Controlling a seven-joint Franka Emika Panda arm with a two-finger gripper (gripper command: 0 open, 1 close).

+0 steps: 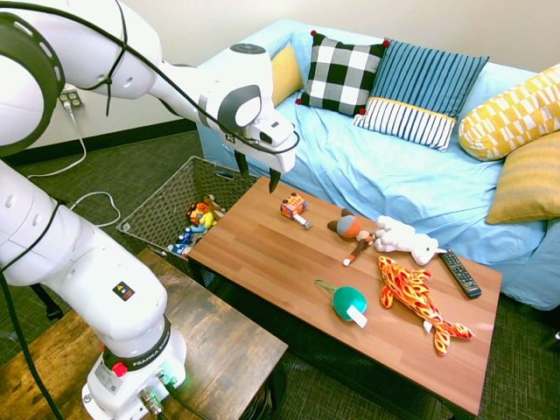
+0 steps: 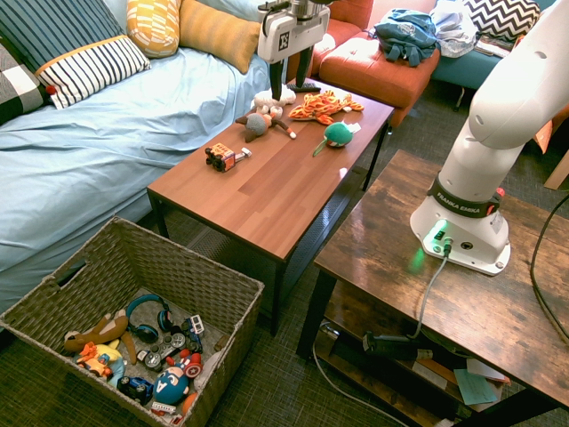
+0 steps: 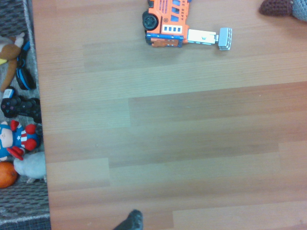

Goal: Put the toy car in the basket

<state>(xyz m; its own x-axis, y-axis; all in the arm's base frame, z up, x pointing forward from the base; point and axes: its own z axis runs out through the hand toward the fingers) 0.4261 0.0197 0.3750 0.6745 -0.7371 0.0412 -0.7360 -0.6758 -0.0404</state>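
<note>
The toy car [image 1: 294, 207] [image 2: 222, 157] [image 3: 168, 24] is small and orange with blue and grey parts and a thin stick. It lies on the wooden coffee table [image 1: 280, 262] near the table's sofa-side edge, towards the basket end. My gripper [image 1: 258, 172] [image 2: 289, 84] hangs open above that end of the table, a little short of the car, with nothing between its fingers. The basket [image 1: 166, 206] [image 2: 222, 294] [image 3: 24, 213] stands on the floor against the table's end. It is a large grey woven box holding several toys.
Further along the table lie a brown-orange plush figure [image 1: 348, 229], a white plush [image 1: 404, 238], an orange fish plush [image 1: 411, 293], a green ball toy [image 1: 350, 302] and a remote [image 1: 459, 271]. A blue sofa [image 1: 402, 175] with pillows runs behind the table.
</note>
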